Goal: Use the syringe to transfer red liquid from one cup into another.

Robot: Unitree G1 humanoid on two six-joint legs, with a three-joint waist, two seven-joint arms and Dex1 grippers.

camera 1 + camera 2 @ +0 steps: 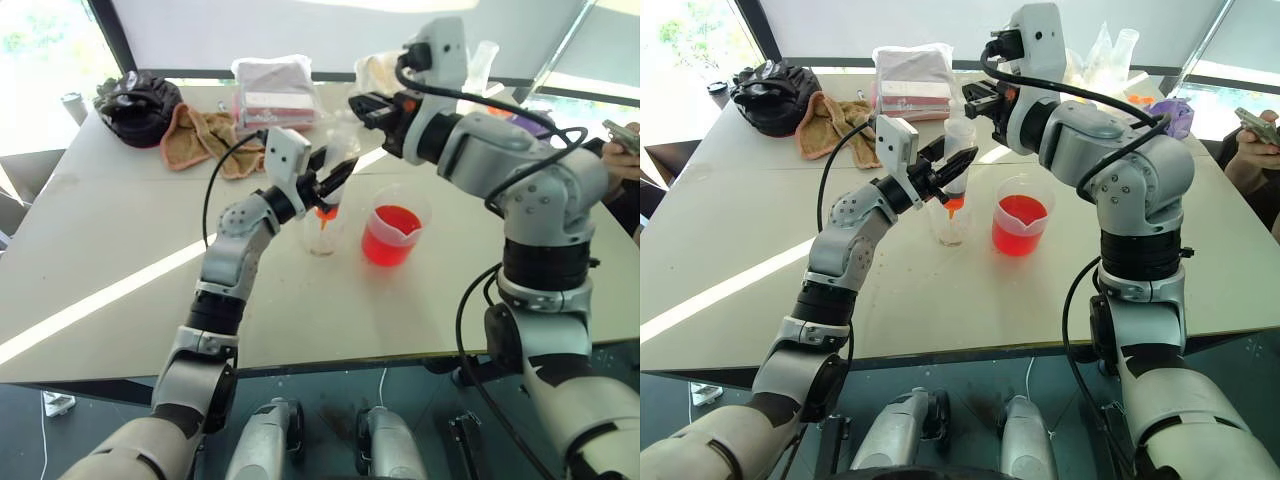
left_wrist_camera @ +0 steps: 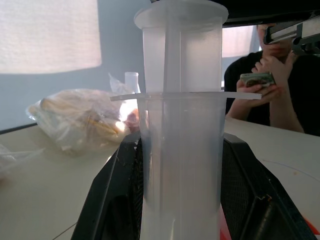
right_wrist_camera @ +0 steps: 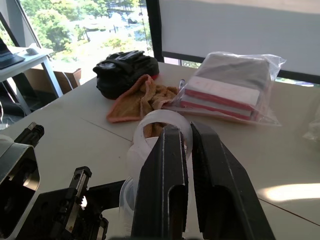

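L gripper: pinching syringe barrel, centre frame, tip over small cup.
R gripper: pressed together at plunger top.
Risk: fast push, red liquid splashes out.

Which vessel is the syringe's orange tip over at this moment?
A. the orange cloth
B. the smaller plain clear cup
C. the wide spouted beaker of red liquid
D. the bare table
B: the left hand holds the syringe upright, its orange tip over the smaller cup, beside the red beaker.
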